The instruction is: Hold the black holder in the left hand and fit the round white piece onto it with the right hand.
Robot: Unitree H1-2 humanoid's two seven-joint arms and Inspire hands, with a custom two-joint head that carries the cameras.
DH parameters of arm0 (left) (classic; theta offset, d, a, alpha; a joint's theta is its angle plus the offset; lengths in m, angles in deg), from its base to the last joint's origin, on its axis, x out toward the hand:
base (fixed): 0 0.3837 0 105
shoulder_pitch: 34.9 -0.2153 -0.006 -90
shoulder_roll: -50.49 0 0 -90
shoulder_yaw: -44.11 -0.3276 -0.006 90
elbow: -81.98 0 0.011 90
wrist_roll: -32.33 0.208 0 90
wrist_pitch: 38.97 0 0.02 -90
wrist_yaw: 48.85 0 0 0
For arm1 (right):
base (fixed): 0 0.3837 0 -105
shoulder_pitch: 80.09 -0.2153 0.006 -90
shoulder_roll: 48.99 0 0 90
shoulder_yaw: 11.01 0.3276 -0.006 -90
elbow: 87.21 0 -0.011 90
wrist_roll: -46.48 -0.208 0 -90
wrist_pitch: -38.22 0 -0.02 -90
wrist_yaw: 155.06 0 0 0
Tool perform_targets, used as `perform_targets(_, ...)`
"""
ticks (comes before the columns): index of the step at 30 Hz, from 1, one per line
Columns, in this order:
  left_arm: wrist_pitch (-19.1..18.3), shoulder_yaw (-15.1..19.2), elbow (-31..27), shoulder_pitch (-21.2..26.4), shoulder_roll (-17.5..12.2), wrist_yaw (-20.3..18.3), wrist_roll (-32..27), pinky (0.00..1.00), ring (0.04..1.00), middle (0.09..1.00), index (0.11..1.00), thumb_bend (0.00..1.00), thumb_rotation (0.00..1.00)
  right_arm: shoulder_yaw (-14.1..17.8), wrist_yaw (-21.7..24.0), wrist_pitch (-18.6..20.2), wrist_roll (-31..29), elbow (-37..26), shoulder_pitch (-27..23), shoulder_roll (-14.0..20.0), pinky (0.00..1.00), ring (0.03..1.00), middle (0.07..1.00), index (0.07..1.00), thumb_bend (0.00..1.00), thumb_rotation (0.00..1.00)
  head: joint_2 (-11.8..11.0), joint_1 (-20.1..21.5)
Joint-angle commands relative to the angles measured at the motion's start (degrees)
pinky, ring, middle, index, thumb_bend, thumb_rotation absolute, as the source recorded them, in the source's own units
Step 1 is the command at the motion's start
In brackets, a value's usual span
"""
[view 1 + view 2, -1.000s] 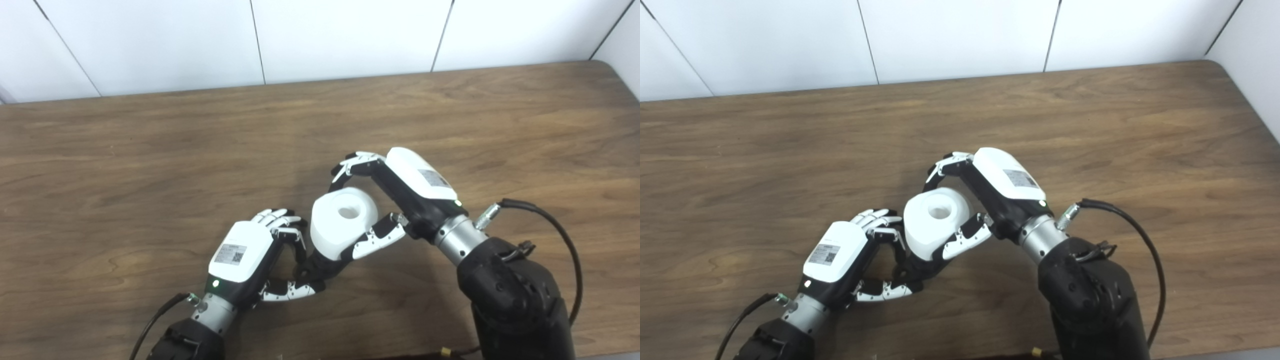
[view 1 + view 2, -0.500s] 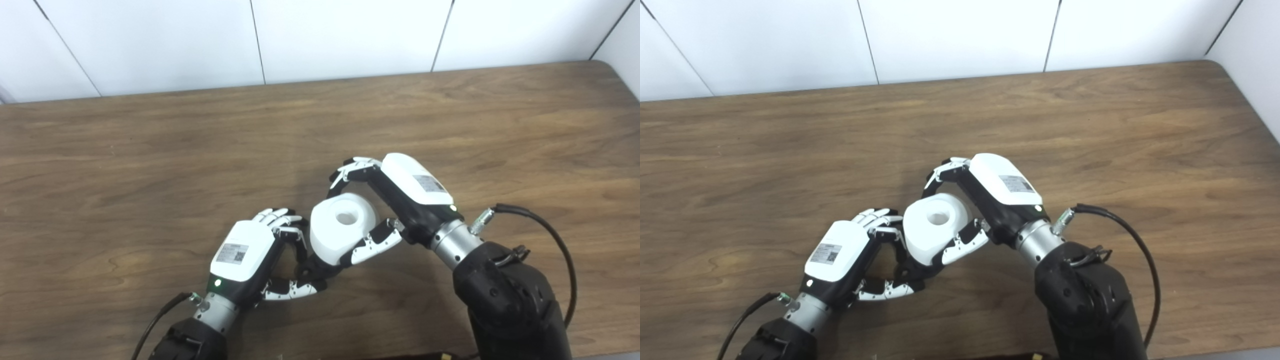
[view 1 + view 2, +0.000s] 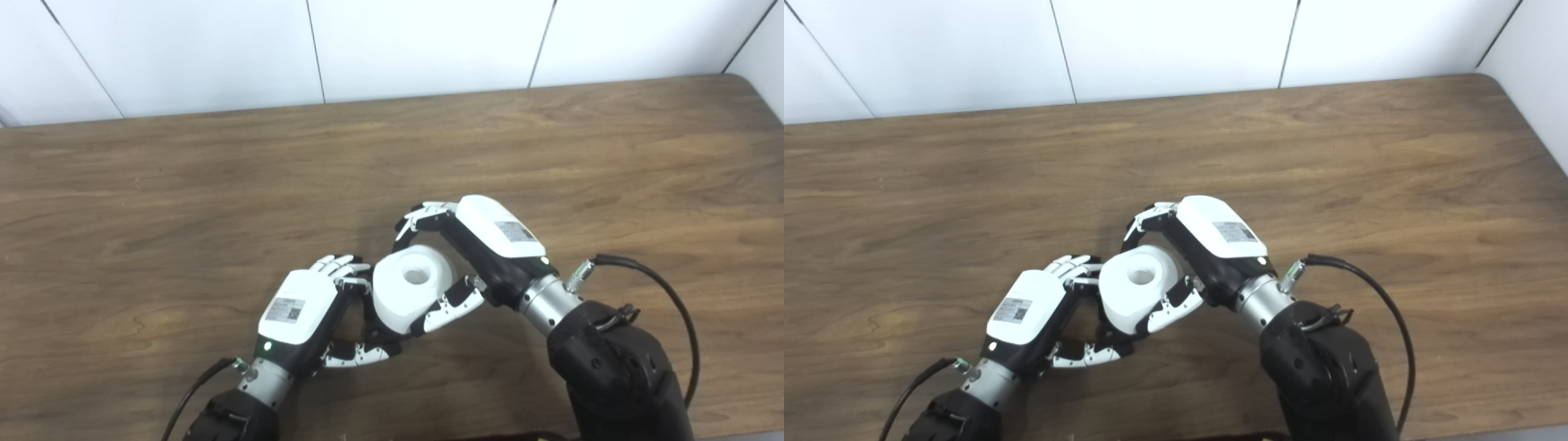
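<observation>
The right robot hand [image 3: 474,251] is wrapped around a round white plastic piece with a hole in its top [image 3: 411,288]. Its fingers [image 3: 416,220] curl over the far side of the piece, and its thumb presses on the near side. The piece is tipped a little, with the hole facing up.

The left robot hand [image 3: 306,309] sits just beside the white piece, on its left. Its fingers [image 3: 343,269] and thumb are closed around a small black holder [image 3: 375,327]. Most of the holder is hidden under the white piece and behind the fingers, so its shape is hard to tell. The white piece sits right on top of the holder.

Both hands are close together above the brown wooden counter [image 3: 184,202], near its front edge. A black cable [image 3: 667,294] loops out from the right wrist.
</observation>
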State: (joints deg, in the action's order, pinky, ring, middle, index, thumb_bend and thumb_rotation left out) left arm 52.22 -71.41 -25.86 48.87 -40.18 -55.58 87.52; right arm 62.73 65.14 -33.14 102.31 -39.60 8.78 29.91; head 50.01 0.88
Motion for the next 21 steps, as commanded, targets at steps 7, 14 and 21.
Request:
perform_targets(7, -1.1, -1.4, 1.8, -0.5, 0.0, -3.7, 2.3, 0.88, 0.866, 0.783, 0.486, 0.52, 0.05, 0.1, -2.5, -3.1, 0.3, -0.2, -0.8, 0.3, 0.87, 0.866, 0.763, 0.48, 0.53, 0.14, 0.0, -0.2)
perform_targets(14, -1.3, -1.4, 1.7, -0.3, 0.1, -3.9, 2.1, 0.88, 0.863, 0.783, 0.486, 0.52, 0.05, -0.2, -3.7, -4.8, 0.9, 0.9, -0.4, 1.2, 0.9, 0.873, 0.766, 0.48, 0.53, 0.14, 0.0, 0.0)
perform_targets(21, -1.0, -1.4, 2.3, 0.0, 0.1, -3.5, 2.2, 0.89, 0.865, 0.785, 0.486, 0.52, 0.05, -0.3, -4.5, -5.6, 0.8, 1.6, -0.1, 1.5, 0.86, 0.88, 0.77, 0.481, 0.53, 0.14, -0.3, 0.1)
